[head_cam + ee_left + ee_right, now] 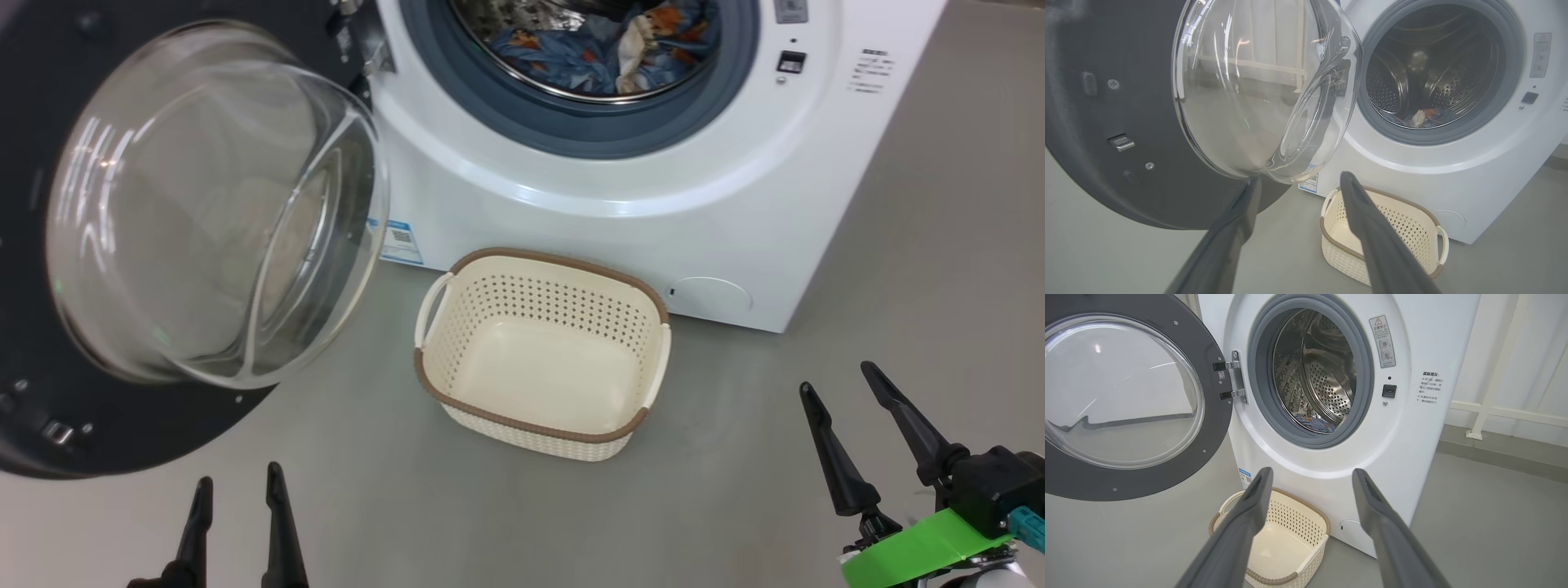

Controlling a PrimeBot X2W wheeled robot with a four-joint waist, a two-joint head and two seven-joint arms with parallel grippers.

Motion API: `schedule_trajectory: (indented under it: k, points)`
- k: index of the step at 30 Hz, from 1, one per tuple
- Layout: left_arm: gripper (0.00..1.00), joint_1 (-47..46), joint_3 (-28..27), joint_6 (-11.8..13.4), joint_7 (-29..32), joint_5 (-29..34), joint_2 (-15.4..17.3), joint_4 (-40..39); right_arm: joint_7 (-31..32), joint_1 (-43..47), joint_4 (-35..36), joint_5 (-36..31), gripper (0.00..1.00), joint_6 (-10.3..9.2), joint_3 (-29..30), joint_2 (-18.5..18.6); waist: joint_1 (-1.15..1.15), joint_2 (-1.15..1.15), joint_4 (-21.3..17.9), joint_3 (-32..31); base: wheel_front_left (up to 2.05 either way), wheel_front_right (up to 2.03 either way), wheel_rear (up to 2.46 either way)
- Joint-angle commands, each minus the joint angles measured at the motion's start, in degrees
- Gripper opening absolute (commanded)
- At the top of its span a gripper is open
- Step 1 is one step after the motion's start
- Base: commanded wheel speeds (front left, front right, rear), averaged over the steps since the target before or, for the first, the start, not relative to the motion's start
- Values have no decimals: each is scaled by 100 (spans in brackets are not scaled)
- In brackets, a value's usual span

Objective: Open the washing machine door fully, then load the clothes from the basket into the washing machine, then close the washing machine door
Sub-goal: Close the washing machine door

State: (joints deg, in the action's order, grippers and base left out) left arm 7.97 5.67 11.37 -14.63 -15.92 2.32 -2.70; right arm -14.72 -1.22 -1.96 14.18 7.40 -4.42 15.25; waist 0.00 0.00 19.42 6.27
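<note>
**A:** The claws first?

**B:** The left gripper (pixel 238 475), two long dark tapered fingers, stands wide and empty, left of the small cream-white perforated plastic basket (pixel 563 261) with its brown woven-look rim. The right gripper (pixel 837 376) is equally wide, holding nothing, right of the basket.

**A:** And the load?

**B:** The basket is bare inside. The soft blue printed clothes (pixel 588 45), with orange and white patches, lie crumpled in the steel drum of the big white washing machine (pixel 571 220) just behind the basket. Only the closing looks left.

**A:** What might spoil that?

**B:** The large round door (pixel 204 212), a glossy black rim around a bulging clear glass bowl, hangs swung out left of the basket. That glass is slick and curved, so hard fingers pushing there could skid off. The flat rim seems safer. Limp fabric could get pinched at the grey-blue rubber gasket (pixel 588 135) if it slumps forward. I cannot tell whether the swinging rim would clear the basket's handle.
</note>
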Motion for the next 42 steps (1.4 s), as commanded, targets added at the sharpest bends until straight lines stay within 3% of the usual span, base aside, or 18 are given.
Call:
schedule_trajectory:
  k: [1,18,42]
  points:
    - [100,-179,-174,44,-37,-46,55,-168,-28,-144,135,-45,100,9,-130,113,0,0,183,11,0,0,0]
    - [100,-86,-184,46,-37,-105,55,-157,-28,-68,96,-72,100,9,-193,115,0,0,737,-137,0,0,0]
    - [100,-38,-306,15,-37,-222,55,-119,-28,13,61,-108,100,9,-199,95,0,0,1106,-288,0,0,0]
